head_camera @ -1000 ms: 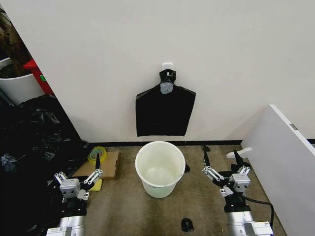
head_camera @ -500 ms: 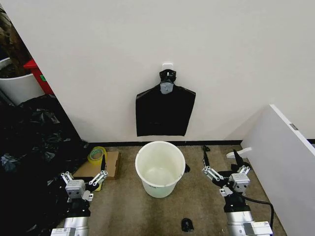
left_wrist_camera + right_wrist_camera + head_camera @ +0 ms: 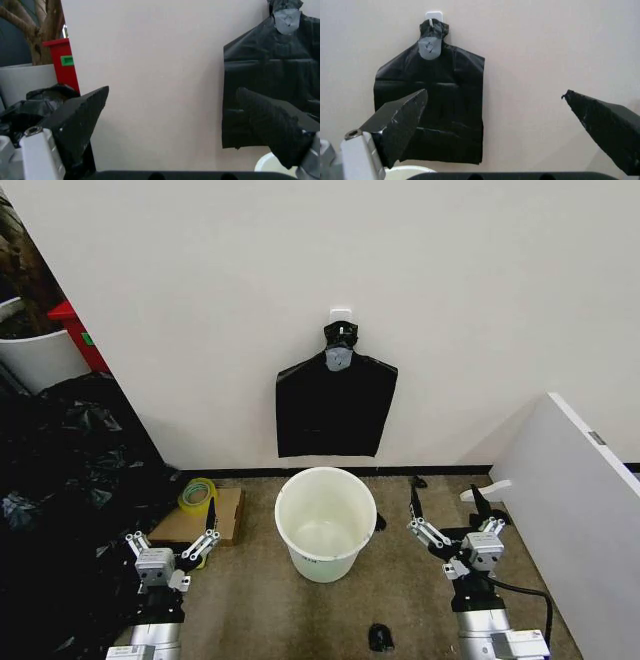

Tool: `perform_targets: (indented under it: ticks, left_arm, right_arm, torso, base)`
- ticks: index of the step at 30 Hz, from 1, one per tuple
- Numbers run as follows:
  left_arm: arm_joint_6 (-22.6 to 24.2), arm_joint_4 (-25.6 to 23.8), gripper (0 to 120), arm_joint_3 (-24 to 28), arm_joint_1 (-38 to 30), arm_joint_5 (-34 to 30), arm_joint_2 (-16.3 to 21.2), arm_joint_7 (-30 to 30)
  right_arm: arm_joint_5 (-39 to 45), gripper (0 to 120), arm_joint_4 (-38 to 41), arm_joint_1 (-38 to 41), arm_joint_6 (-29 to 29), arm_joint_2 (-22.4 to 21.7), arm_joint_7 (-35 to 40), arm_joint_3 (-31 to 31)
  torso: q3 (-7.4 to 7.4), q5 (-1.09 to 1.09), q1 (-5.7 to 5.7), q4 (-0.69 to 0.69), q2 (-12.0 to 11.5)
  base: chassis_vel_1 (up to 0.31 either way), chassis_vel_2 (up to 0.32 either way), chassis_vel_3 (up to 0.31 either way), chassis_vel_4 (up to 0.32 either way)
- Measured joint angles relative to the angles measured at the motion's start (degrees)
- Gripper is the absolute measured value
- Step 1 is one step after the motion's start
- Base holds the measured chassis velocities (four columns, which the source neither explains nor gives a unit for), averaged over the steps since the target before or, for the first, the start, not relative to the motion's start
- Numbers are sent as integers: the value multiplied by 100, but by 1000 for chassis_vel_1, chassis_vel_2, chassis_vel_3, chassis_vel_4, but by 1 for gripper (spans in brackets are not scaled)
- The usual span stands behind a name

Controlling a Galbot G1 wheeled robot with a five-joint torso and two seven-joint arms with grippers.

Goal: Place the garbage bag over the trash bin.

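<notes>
The garbage bag (image 3: 336, 405) hangs flat on the wall from a white hook, straight above the trash bin (image 3: 283, 505), a white bucket standing open and bare on the floor. My left gripper (image 3: 170, 530) is held up at the bin's left and open with nothing in it. On the bin's right, my right gripper (image 3: 445, 505) also stands open, and nothing is between its fingers. The left wrist view looks past its open gripper (image 3: 175, 108) at the bag (image 3: 280, 75) and a bit of the bin's rim (image 3: 270, 167). The right wrist view frames the bag (image 3: 435, 108) beside its open gripper (image 3: 495, 97).
A big heap of black plastic sheeting (image 3: 60, 470) lies at the left, with a white planter tub (image 3: 35, 355) behind it. A tape roll (image 3: 197, 493) sits on cardboard (image 3: 222, 522) near my left gripper. A white panel (image 3: 580, 510) stands at the right. A small black object (image 3: 379, 637) lies on the floor.
My left gripper has shifted a little to the right and back toward me. The right gripper has barely moved; bag and bin are as before.
</notes>
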Motion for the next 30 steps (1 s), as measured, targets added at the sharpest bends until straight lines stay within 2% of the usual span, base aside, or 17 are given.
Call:
perform_targets:
  ticks: [30]
  left_arm:
    - [20, 93, 100, 21, -76, 54, -23, 24]
  right_arm:
    - [-79, 100, -7, 46, 0, 77, 13, -46]
  torso:
    - [0, 0, 0, 0, 0]
  base:
    - [0, 0, 0, 0]
